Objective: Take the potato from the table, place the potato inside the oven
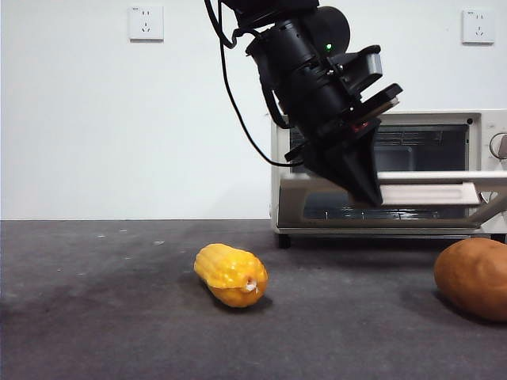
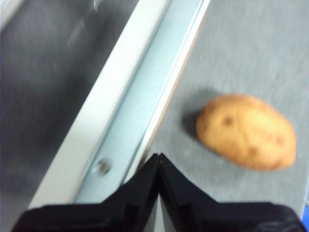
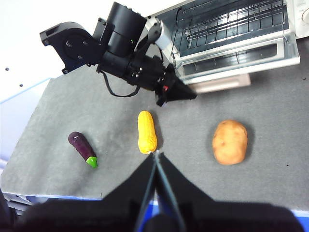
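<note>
Left end effector by oven, corn nearby

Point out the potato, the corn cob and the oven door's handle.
potato [image 3: 230, 142]: right wrist view, middle of its skin.
corn cob [image 1: 230, 274]: front view, middle of its ribbed side.
oven door handle [image 1: 428, 193]: front view, middle of the tan bar.

Matte speckled potato; glossy ribbed corn; metal oven rack.
</note>
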You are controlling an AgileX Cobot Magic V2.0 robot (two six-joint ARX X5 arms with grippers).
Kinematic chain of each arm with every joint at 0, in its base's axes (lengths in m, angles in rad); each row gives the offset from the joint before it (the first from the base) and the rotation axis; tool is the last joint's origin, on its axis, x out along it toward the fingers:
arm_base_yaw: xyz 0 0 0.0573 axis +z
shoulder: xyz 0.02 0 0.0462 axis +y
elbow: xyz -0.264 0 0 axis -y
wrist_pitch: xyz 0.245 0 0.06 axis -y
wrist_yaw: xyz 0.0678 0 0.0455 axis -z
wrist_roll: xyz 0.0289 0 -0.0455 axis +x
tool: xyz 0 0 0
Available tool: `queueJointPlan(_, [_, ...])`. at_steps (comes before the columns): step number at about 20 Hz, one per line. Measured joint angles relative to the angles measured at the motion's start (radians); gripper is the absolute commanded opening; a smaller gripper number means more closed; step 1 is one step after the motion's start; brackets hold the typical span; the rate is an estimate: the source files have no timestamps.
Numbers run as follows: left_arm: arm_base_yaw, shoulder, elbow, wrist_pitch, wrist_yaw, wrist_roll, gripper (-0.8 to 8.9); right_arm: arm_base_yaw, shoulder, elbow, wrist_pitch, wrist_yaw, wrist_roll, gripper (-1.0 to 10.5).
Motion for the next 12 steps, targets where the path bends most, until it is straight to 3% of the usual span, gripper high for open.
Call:
queueJointPlan(6, [0.011,0.005,0.000,-0.045,-0.021,0.000,-0.09,0.000,0.000,0.000,0.000,0.000,0.000,0.0])
queueJointPlan(12, [0.013,0.006,0.000,-0.049,0.220,-0.027,-0.08,0.000,0.000,0.000,0.000,0.000,-0.001,0.0])
